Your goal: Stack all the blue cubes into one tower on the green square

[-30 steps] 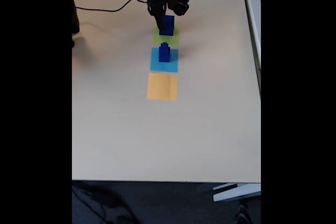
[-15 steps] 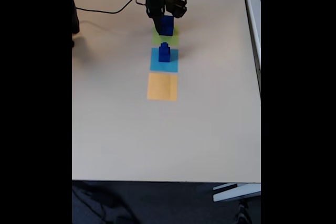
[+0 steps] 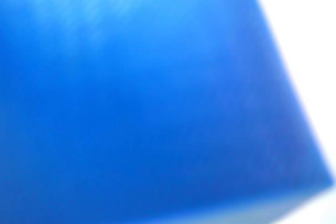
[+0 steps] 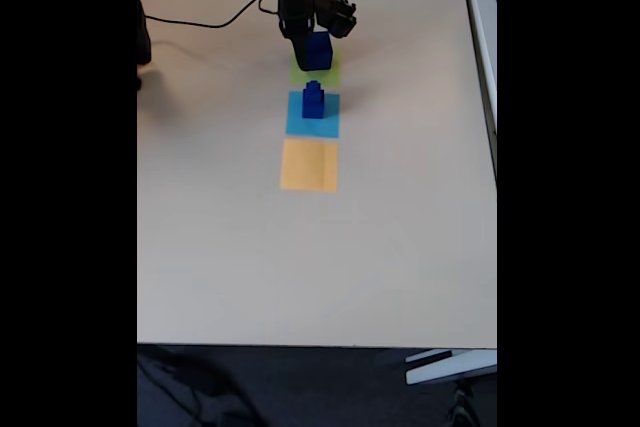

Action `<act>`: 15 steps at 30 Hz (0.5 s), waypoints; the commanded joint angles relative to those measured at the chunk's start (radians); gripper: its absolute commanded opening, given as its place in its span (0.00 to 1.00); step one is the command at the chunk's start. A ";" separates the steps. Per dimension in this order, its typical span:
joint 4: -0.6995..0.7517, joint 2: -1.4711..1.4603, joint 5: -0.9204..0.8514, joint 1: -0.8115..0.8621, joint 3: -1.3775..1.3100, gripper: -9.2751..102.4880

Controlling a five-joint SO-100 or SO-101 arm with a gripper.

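The large solid dark-blue cube [image 4: 318, 50] sits over the flat lime-green square patch [image 4: 316, 71] on the beige counter [image 4: 300, 247], and the black gripper [image 4: 312, 39] is at it; whether the fingers grip or are released I cannot tell. The small stack of dark-blue cubes [image 4: 313, 100] stands on the flat light-blue square [image 4: 312, 119]. These cubes look rigid, light and smooth; hold them by 2 opposite flat sides. No writing is readable.
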 commanded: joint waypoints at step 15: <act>-0.015 0.055 0.020 -0.006 -0.169 0.42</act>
